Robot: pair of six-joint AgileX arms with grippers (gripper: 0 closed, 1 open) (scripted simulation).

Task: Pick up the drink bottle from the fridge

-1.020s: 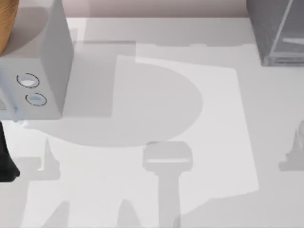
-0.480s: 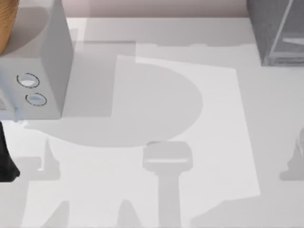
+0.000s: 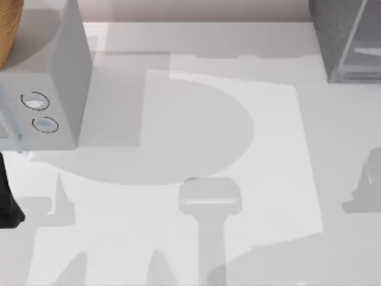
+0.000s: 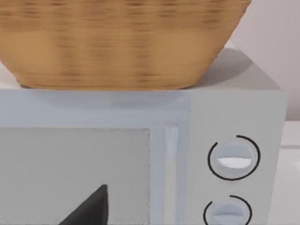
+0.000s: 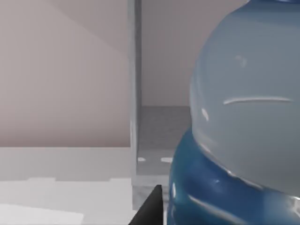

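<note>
The one thing that has changed on the table (image 3: 178,238) is the shadow (image 3: 362,192) at its right edge. Over the last second it has slid a little left and spread wider, and a second patch of shade has crept in along the near edge. The fridge (image 3: 345,42) at the far right and the microwave (image 3: 41,89) at the far left have not shifted. I read this as the right arm being on the move while the left stays parked. In the right wrist view the bottle (image 5: 243,140) looms very close, its blue lower body under a pale upper part. It is just beside the dark tip of the right end effector (image 5: 151,208), with the fridge's pale frame post and speckled floor behind it. So the bottle is right at the end effector by the fridge opening, though I cannot tell whether it is clear of the cabinet or resting on anything. I also cannot tell whether that end effector is open, closed or already gripping. My guess is that the task is at or just past the grasp, and the lift still needs confirming. The left end effector (image 4: 89,211) faces the microwave door, with the basket (image 4: 117,42) sitting on top. Its state cannot be told either.
</note>
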